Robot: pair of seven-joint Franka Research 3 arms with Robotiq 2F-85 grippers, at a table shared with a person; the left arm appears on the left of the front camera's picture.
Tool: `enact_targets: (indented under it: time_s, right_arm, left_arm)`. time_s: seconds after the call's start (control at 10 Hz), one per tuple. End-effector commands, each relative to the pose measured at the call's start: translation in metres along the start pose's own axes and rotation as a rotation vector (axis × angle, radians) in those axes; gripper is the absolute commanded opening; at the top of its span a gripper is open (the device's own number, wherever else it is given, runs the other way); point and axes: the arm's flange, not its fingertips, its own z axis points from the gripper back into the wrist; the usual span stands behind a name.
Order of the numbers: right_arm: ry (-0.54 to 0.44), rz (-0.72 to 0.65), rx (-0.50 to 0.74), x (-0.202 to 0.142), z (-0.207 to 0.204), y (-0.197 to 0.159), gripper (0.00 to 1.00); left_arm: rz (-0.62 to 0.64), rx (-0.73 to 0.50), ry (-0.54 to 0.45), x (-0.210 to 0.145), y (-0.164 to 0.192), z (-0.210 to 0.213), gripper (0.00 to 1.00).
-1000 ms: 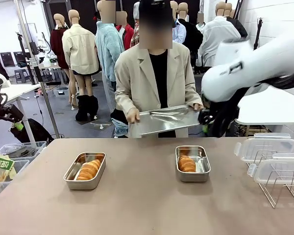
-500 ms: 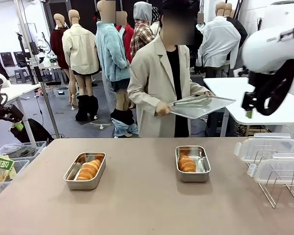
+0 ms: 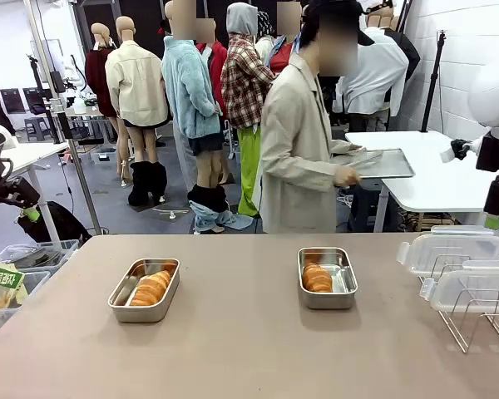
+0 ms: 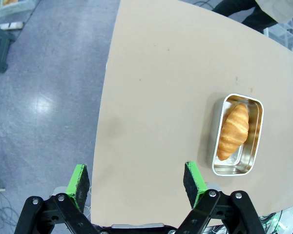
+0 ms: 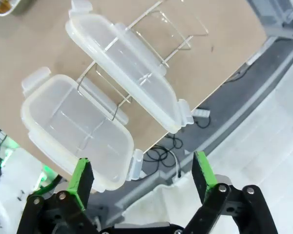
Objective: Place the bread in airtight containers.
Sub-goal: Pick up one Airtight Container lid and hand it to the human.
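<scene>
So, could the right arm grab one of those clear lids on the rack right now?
Probably yes. The right gripper hangs open just above the nearer clear lid, with its fingers pointing down towards it. Nothing lies between them, and the person stands far off.

In the front view, the right arm (image 3: 495, 96) is being cut off by the picture's right edge, and what may be the right gripper (image 3: 492, 212) is being rendered too small for its fingers to be told apart. The wire rack (image 3: 474, 324) is being cropped by the same edge and partly veiled by the clear lids (image 3: 453, 249). Each roll's (image 3: 150, 288) underside is being hidden by its tin's (image 3: 141, 312) near wall. In the right wrist view, one tin (image 5: 1, 6) is being clipped to a corner by the top edge, and the nearer lid (image 5: 73, 131) is being overlapped by a finger (image 5: 82, 176).
</scene>
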Motion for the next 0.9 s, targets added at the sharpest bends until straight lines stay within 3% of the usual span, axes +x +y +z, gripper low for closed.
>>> enact_targets:
  time_s: [0.0, 0.8]
  right_arm:
    - [0.008, -0.069, 0.001, 0.0093, 0.0068, 0.0074, 1.0]
    - [0.008, -0.069, 0.001, 0.0093, 0.0068, 0.0074, 1.0]
  left_arm:
    - [0.001, 0.009, -0.001, 0.0005, 0.0014, 0.0008, 1.0]
    - [0.001, 0.009, -0.001, 0.0005, 0.0014, 0.0008, 1.0]
